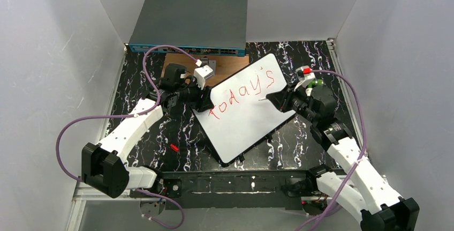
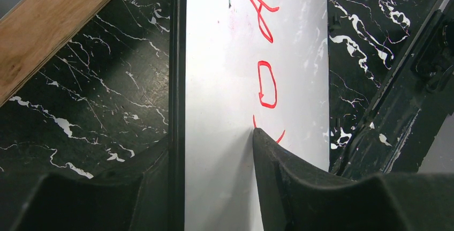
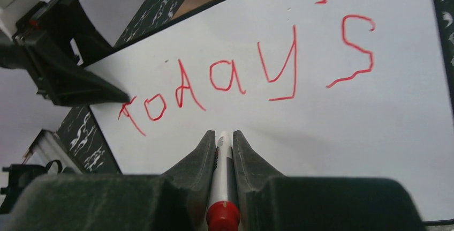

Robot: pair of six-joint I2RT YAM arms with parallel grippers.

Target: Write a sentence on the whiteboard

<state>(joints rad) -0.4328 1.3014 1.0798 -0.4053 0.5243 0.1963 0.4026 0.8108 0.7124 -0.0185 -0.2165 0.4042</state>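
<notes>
Two end effectors, left clamping whiteboard edge, right gripping red marker

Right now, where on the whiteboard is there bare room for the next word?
The whiteboard is bare below the red "Today's", down to its near corner. The top strip is crowded: the left gripper's fingers hold the edge by the "T", and the right gripper holds the red marker.
</notes>
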